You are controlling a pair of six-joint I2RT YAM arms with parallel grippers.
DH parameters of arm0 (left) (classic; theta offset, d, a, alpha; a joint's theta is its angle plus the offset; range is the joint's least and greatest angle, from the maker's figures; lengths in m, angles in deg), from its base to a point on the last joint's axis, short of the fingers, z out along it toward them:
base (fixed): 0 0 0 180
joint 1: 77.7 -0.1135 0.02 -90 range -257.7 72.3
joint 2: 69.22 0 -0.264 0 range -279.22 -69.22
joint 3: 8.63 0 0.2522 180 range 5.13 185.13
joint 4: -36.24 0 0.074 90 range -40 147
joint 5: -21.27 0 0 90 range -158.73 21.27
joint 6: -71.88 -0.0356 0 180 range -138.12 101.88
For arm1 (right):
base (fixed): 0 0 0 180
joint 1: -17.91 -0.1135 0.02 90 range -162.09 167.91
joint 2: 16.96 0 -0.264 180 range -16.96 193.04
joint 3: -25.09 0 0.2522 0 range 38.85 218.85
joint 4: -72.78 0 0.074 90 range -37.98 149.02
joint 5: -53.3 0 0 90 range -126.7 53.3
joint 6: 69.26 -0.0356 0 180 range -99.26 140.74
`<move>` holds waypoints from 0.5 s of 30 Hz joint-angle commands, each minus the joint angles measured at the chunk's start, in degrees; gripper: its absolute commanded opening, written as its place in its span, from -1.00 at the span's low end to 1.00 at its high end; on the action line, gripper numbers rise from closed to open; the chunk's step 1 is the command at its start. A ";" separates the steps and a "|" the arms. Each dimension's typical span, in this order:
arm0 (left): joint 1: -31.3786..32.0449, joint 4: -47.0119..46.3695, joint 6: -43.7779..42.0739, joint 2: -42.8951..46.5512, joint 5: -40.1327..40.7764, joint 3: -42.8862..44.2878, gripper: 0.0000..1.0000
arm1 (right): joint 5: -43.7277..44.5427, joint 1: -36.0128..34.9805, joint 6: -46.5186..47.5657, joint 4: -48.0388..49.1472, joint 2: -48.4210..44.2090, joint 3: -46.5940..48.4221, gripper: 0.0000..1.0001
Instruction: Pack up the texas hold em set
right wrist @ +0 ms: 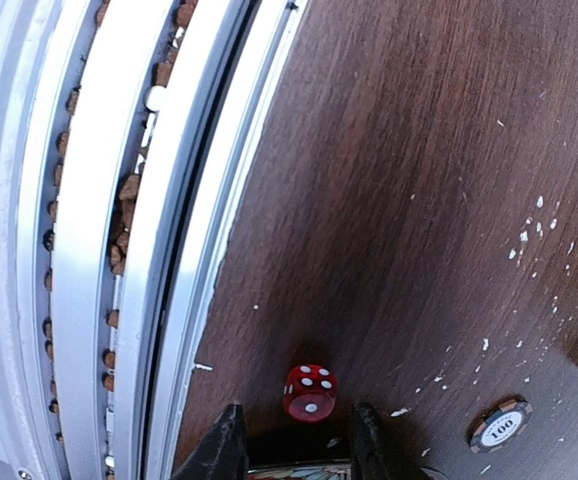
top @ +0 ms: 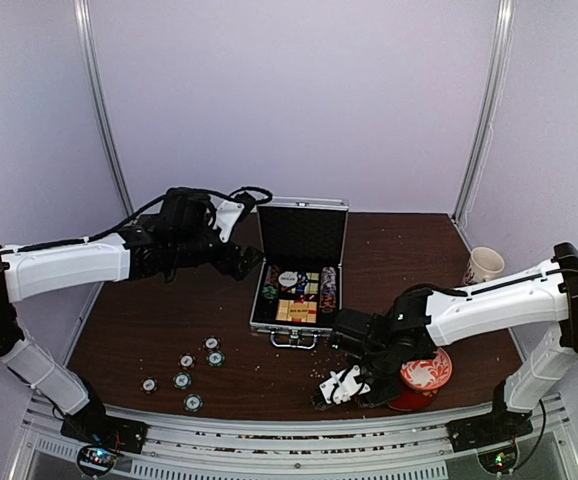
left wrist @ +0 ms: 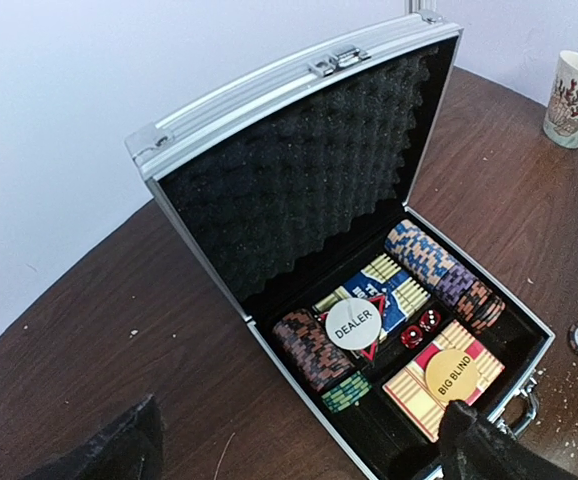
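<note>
Right gripper (right wrist: pixel 295 425) half-open astride small red die (right wrist: pixel 310 392), bottom centre, unclamped: lined up to pinch. Left gripper (left wrist: pixel 299 420) wide, empty, facing open silver briefcase (left wrist: pixel 269 90).

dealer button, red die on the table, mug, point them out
dealer button (left wrist: pixel 354 322), left wrist view, middle of its white face
red die (right wrist: pixel 310 391), right wrist view, its spotted face
mug (left wrist: pixel 575 98), left wrist view, its patterned side wall

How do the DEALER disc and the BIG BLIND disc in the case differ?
The DEALER disc is white; the BIG BLIND disc is yellow. The DEALER disc lies on the blue card box, the BIG BLIND disc on the striped tan box. Both are round, inside the open case.
</note>
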 commanded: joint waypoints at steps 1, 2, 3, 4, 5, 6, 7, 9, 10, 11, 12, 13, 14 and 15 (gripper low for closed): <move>-0.74 -0.54 1.27 -0.49 -0.60 1.43 0.96 | 4.63 -0.84 -1.10 2.57 0.19 -1.41 -0.28; -0.72 -0.31 0.92 -0.71 -1.41 1.57 0.96 | 4.83 -0.89 -1.23 2.68 0.25 -1.60 -0.28; -0.79 0.24 0.74 -1.11 -2.10 1.96 0.96 | 4.89 -0.93 -1.28 2.75 0.29 -1.76 -0.29; -0.78 0.72 0.60 -1.31 -3.11 2.43 0.96 | 4.97 -0.93 -1.41 2.98 0.39 -1.93 -0.29; -0.80 0.93 0.00 -1.54 -4.77 2.87 0.96 | 5.11 -0.93 -1.38 3.12 0.35 -2.05 -0.30; -0.79 0.98 -0.88 -1.46 -6.11 3.06 0.96 | 5.35 -0.92 -1.46 3.42 0.39 -2.28 -0.30; -0.80 0.70 -1.08 -0.95 -6.16 2.97 0.96 | 5.54 -0.88 -1.47 3.61 0.53 -2.46 -0.30; -0.91 -0.70 -1.11 0.33 -5.21 2.28 0.96 | 5.69 -0.94 -1.47 3.76 0.99 -2.53 -0.32; -1.27 -1.61 -1.04 1.14 -5.50 1.63 0.96 | 5.69 -0.96 -1.66 3.91 1.35 -2.50 -0.33; -1.74 -2.35 -0.48 1.91 -5.96 1.04 0.96 | 5.69 -0.91 -1.95 4.14 1.58 -2.45 -0.34; -2.55 -2.94 0.54 2.60 -6.84 0.50 0.96 | 5.69 -0.89 -2.25 4.46 1.91 -2.44 -0.35; -3.55 -3.59 1.68 3.23 -7.39 0.03 0.96 | 5.55 -0.90 -2.48 4.68 2.30 -2.43 -0.36; -4.54 -4.24 2.98 3.70 -7.92 -0.39 0.96 | 5.48 -0.90 -2.58 4.78 2.55 -2.48 -0.37; -5.76 -4.63 4.04 4.03 -9.25 -0.60 0.96 | 5.37 -0.89 -2.71 4.98 2.88 -2.48 -0.39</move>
